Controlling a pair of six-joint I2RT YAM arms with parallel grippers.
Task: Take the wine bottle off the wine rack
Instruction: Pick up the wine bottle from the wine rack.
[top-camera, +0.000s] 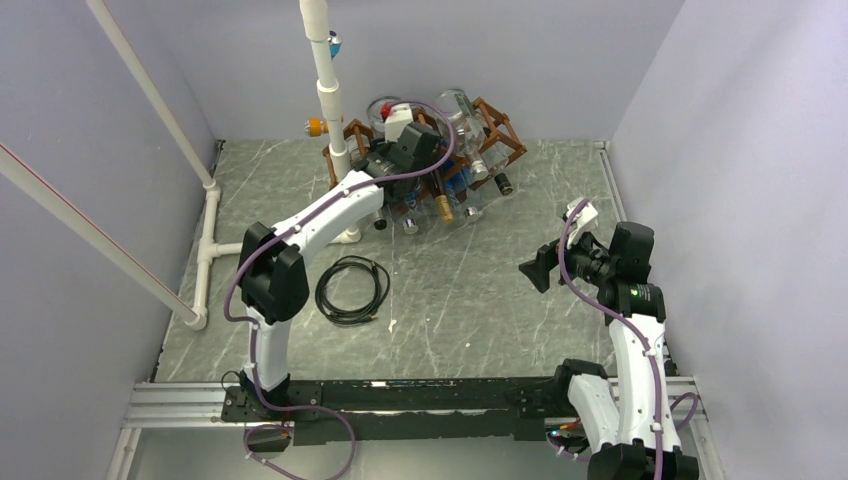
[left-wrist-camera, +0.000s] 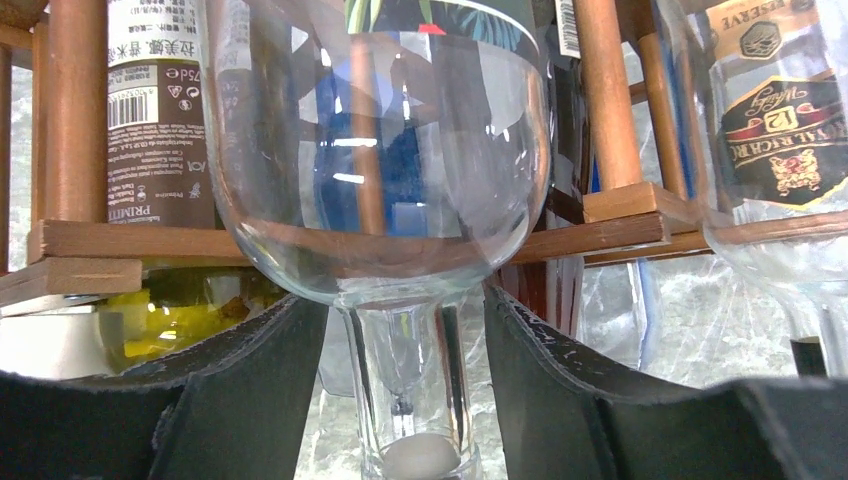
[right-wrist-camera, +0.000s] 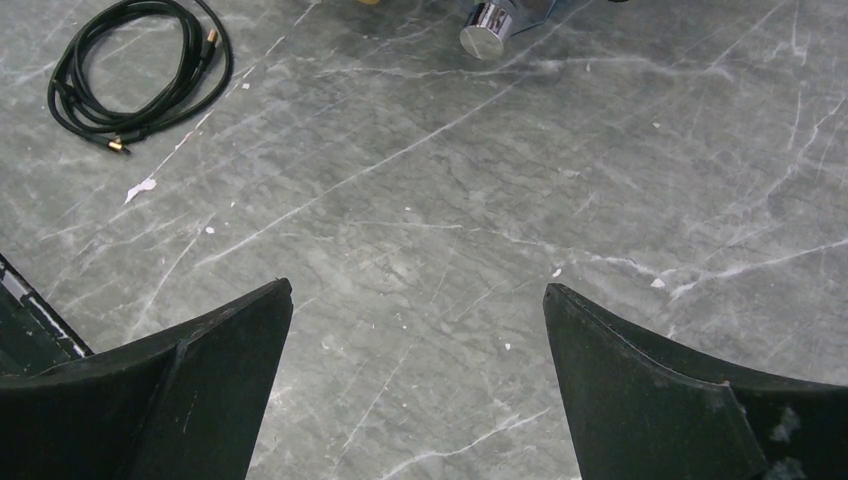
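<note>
The wine rack (top-camera: 497, 125) is a dark brown wooden lattice at the back of the table, its slats (left-wrist-camera: 620, 215) filling the left wrist view. A clear glass wine bottle (left-wrist-camera: 400, 180) lies in a cell, neck (left-wrist-camera: 405, 380) pointing toward the camera. My left gripper (left-wrist-camera: 405, 300) straddles that neck just below the shoulder. Narrow gaps show between each finger and the glass, so it is open. From above, the left gripper (top-camera: 415, 150) reaches into the rack's front. My right gripper (top-camera: 533, 268) hovers wide open over bare table at the right, the right gripper (right-wrist-camera: 418, 290) holding nothing.
Other bottles fill neighbouring cells: a dark labelled one (left-wrist-camera: 155, 120) and a clear one with a whisky label (left-wrist-camera: 780, 130). A white PVC pipe frame (top-camera: 325, 90) stands left of the rack. A coiled black cable (top-camera: 352, 290) lies mid-table. Walls close three sides.
</note>
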